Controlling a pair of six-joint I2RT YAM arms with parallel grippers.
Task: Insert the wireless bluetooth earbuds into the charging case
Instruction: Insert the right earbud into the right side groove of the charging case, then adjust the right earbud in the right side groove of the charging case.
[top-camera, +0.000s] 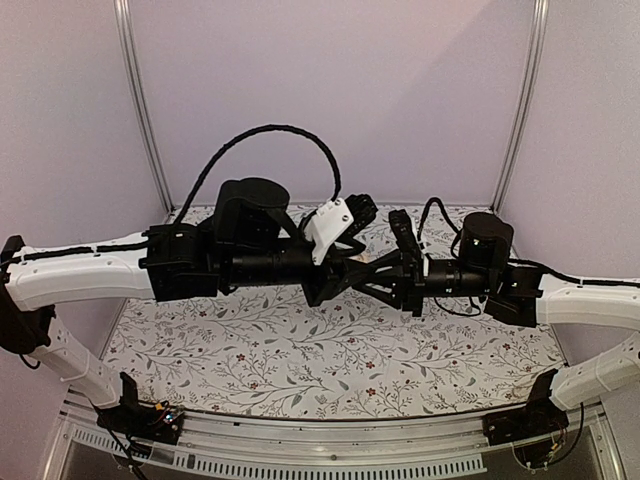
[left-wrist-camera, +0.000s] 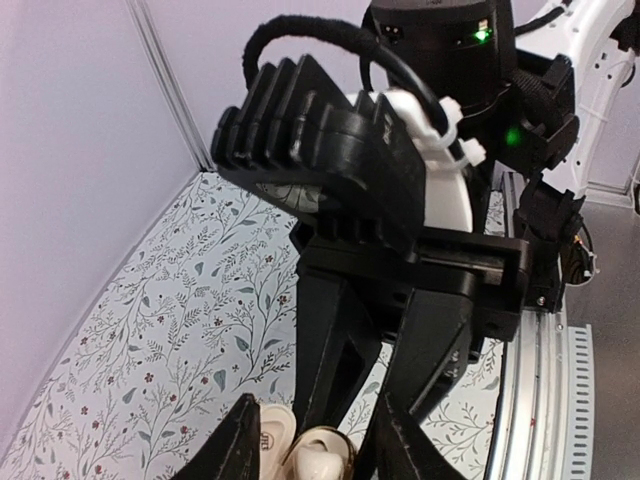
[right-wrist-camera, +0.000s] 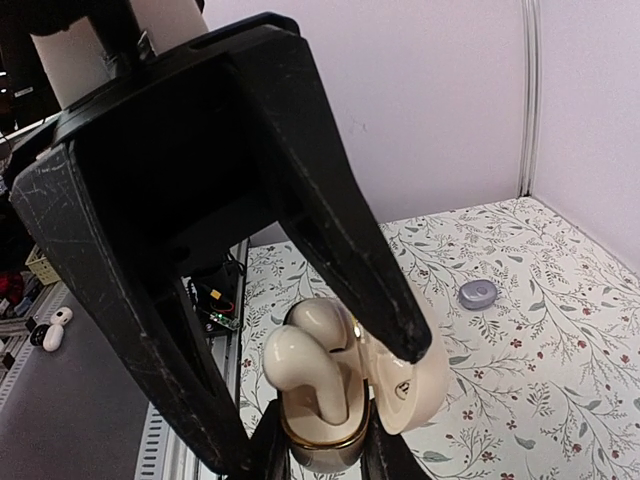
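Note:
The cream charging case (right-wrist-camera: 325, 440) with a gold rim is held above the table with its lid (right-wrist-camera: 420, 385) open. My right gripper (right-wrist-camera: 325, 452) is shut on the case's base. Two cream earbuds sit in it: one (right-wrist-camera: 325, 318) lies low at the back, the other (right-wrist-camera: 300, 365) stands high out of its well. My left gripper (left-wrist-camera: 320, 445) is open, its fingers (right-wrist-camera: 340, 230) straddling the case, one tip against the lid. The left wrist view shows the case (left-wrist-camera: 320, 460) between my own fingers. From above, both grippers (top-camera: 350, 272) (top-camera: 388, 275) meet mid-table and hide the case.
A small grey-blue oval object (right-wrist-camera: 478, 293) lies on the floral table cover (top-camera: 300, 350) towards the left wall. Metal posts (top-camera: 140, 100) stand at the back corners. The table's front rail (top-camera: 320, 440) runs along the near edge.

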